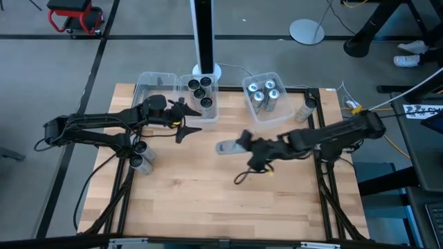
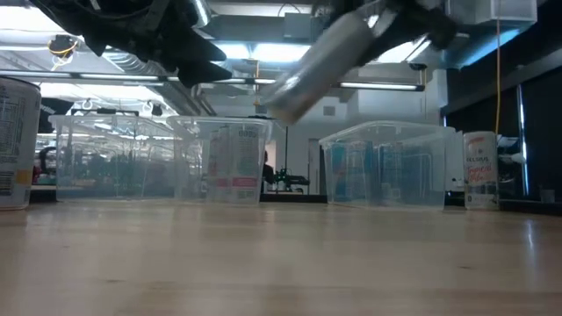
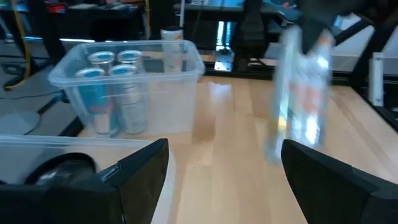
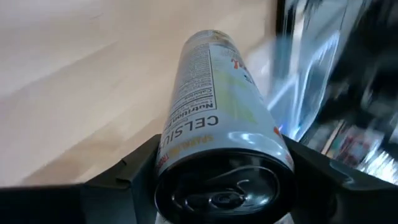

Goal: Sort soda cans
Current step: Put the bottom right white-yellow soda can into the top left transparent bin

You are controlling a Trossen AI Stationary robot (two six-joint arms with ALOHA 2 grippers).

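Note:
My right gripper is over the middle of the table, shut on a silver soda can. The can also shows tilted in the low view and blurred in the left wrist view. My left gripper hovers open beside the bin of dark cans, and its fingers touch nothing. Silver cans stand in the right-hand bin. Two loose cans stand near the left arm. One can stands by the right-hand bin. My right gripper pinches the silver can at its tab end between the two fingers. The fingers come slanting down from the table's right and lie along the can, which sticks out past them toward the left. The can is lifted clear of the table, with its free end tilted lower.
An empty clear bin sits at the far left of the row of three bins along the table's far edge. A white post base stands behind the bins. Bare wood stretches across the near half of the table.

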